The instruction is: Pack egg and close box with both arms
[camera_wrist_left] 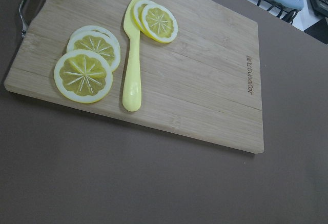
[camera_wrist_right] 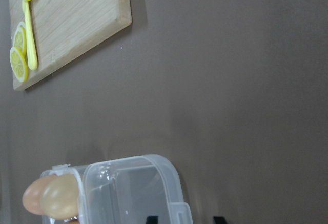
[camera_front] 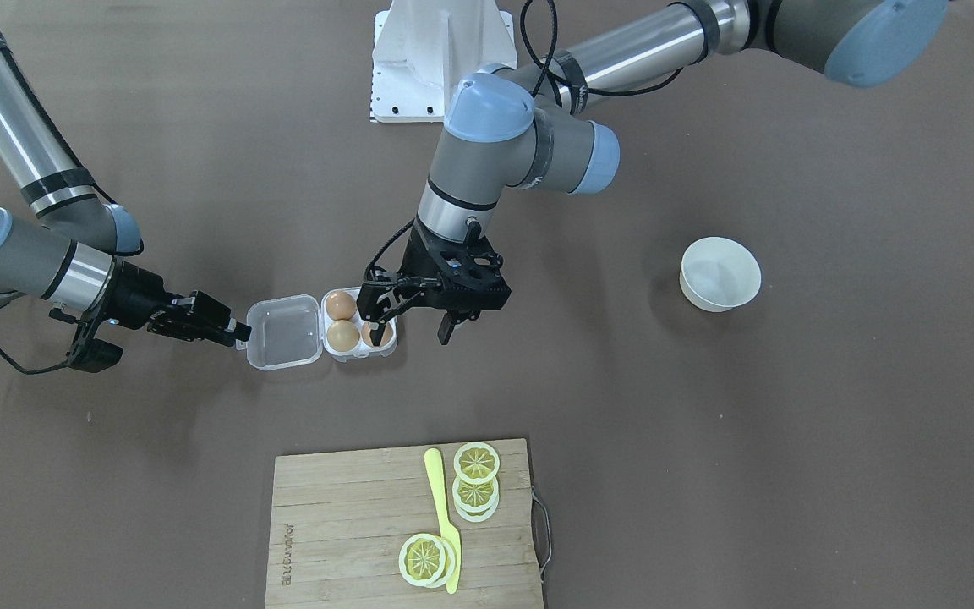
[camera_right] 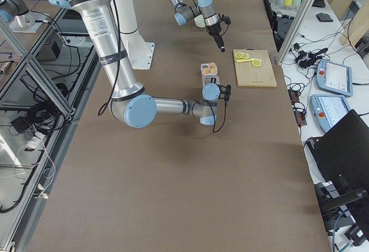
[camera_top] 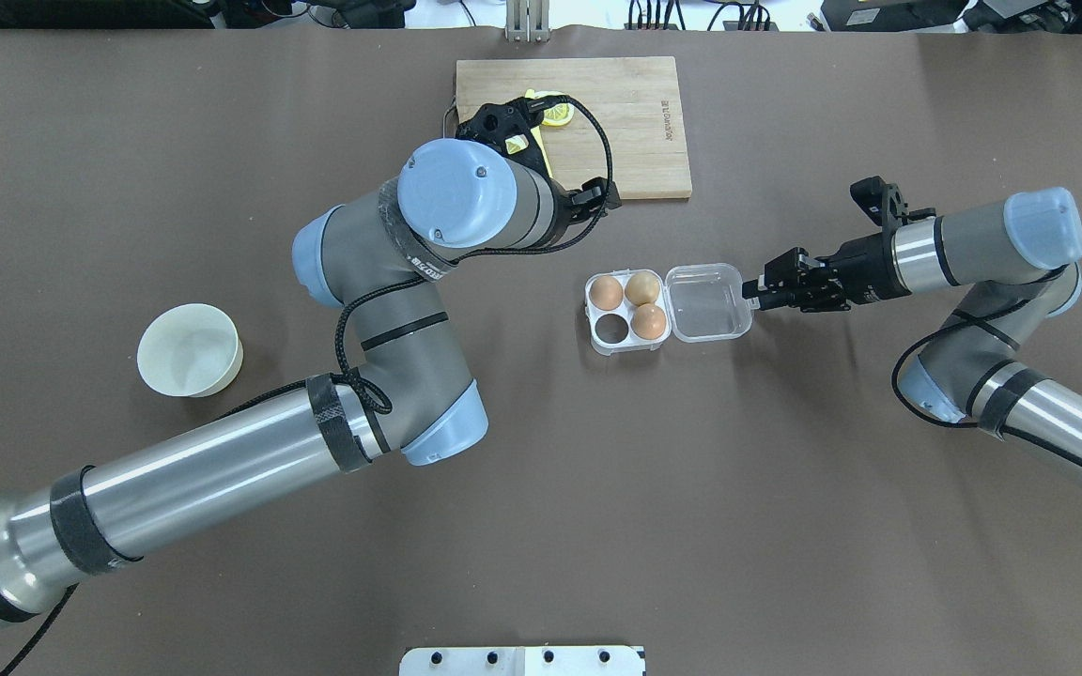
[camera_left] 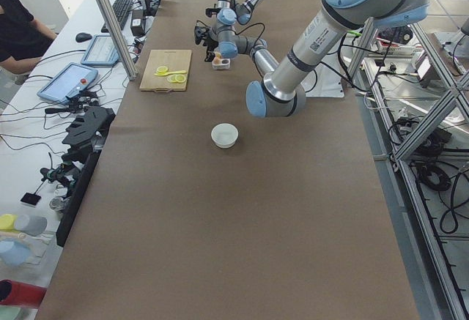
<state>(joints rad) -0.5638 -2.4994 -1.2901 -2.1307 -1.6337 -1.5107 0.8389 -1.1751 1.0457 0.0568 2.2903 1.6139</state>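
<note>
In the front camera, your left arm's black two-finger tool point(camera_front: 412, 340) hangs spread wide and empty over the clear plastic four-cell egg box point(camera_front: 352, 355). The small orange-brown egg point(camera_front: 340, 304) sits in the hinge-side cell nearest the robot, with two more eggs beside it. The right arm's black tool point(camera_front: 236, 331) lies low at the free edge of the transparent lid point(camera_front: 284, 331), which rests flat open on the tabletop.

Overhead, three cells are filled and one round cell point(camera_top: 611, 327) is bare.

From the right-end camera, the far tool looks raised above the box, not down in it.

In the right wrist camera, two dark fingertips point(camera_wrist_right: 150, 219) stand apart with the small latch tab point(camera_wrist_right: 179, 211) between them. They grip nothing, and you cannot tell whether they touch it.

The left wrist camera shows a bamboo cutting board point(camera_wrist_left: 205, 80).

Packing looks finished, so closing is the step in hand. You will likely need the right tool to catch that lid edge and swing it over the hinge. The left tool would come down to steady the base and press the latch.
</note>
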